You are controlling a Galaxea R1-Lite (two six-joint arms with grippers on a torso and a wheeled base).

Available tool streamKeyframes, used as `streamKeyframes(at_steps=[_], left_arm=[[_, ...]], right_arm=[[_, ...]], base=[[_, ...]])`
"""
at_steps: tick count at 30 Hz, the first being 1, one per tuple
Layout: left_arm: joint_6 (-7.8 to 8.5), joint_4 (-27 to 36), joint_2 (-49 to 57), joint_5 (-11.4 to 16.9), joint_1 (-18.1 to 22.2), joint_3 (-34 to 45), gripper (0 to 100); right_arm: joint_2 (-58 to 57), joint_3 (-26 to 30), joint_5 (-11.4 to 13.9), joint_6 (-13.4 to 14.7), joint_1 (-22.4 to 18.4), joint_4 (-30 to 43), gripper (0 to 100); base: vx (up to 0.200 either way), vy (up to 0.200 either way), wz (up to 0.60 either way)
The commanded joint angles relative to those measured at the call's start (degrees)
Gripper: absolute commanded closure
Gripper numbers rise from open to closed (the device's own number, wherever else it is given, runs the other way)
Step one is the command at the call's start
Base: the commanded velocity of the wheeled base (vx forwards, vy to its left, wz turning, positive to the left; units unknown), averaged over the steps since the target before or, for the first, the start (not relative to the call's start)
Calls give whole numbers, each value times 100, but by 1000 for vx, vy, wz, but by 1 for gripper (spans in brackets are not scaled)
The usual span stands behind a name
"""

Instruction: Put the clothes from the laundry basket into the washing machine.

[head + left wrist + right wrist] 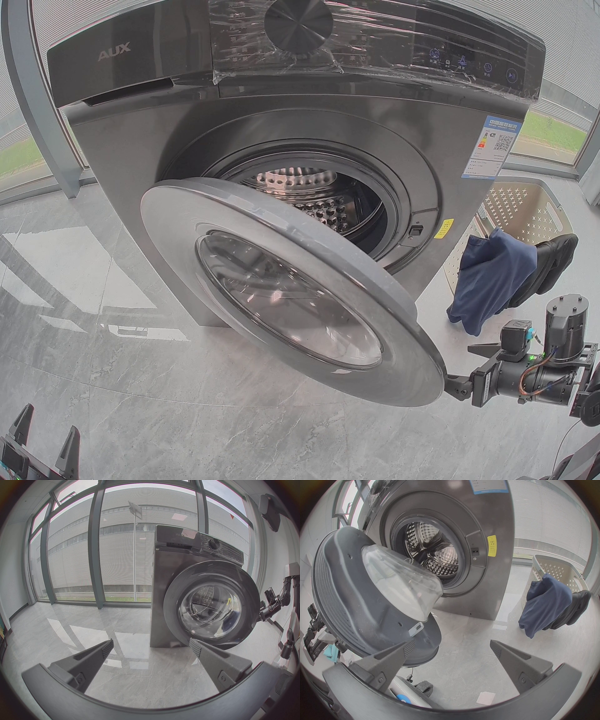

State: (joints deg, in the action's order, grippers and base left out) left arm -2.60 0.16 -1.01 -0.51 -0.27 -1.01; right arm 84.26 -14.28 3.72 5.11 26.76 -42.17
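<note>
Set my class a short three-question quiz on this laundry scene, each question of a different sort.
1. True or false: the washer door stands open.
2. The clothes hang: A inside the washer; B over the basket rim; C from a claw.
3. Fill in: the left claw and the right claw are both ____.

Key: 1 true; 2 B; 3 open.

A pale paper square [485, 698] lies on the grey marbled floor [475, 655], between the right fingers [518, 664], nearer their roots. Beyond the left fingers [90, 658], tall windows [115, 542] show a ribbed building [72, 552], a lamp post [134, 558] and grass [125, 599].
</note>
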Motion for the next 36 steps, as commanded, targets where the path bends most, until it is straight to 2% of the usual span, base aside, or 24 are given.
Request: streamKeyframes(at_steps=[1, 6, 10, 14, 18, 22, 30, 32, 36], left_arm=[[-4, 2, 57, -2, 0, 84, 0], [-4, 2, 57, -2, 0, 84, 0], [-4, 2, 57, -2, 0, 84, 0], [-4, 2, 57, -2, 0, 84, 0], [-4, 2, 57, -2, 0, 84, 0], [-4, 2, 57, -2, 0, 84, 0], [-4, 2, 57, -2, 0, 84, 0], [-4, 2, 57, -2, 0, 84, 0], [-4, 2, 57, -2, 0, 84, 0]], right_arm=[[29, 92, 24, -1, 189, 7, 0], [-103, 294, 24, -10, 348, 7, 0], [-77, 294, 15, -10, 269, -2, 0], [214, -84, 6, 17, -74, -11, 0], [337, -251, 24, 25, -74, -20, 0], [389, -260, 59, 17, 58, -11, 0], [275, -146, 59, 61, 778, -11, 0], [231, -111, 41, 61, 831, -11, 0], [301, -286, -11, 69, 629, -20, 0]], base=[[0, 0, 0], [0, 0, 0], [0, 0, 0], [0, 0, 0], [-200, 0, 0], [-100, 0, 0], [0, 0, 0], [0, 0, 0], [0, 0, 0]])
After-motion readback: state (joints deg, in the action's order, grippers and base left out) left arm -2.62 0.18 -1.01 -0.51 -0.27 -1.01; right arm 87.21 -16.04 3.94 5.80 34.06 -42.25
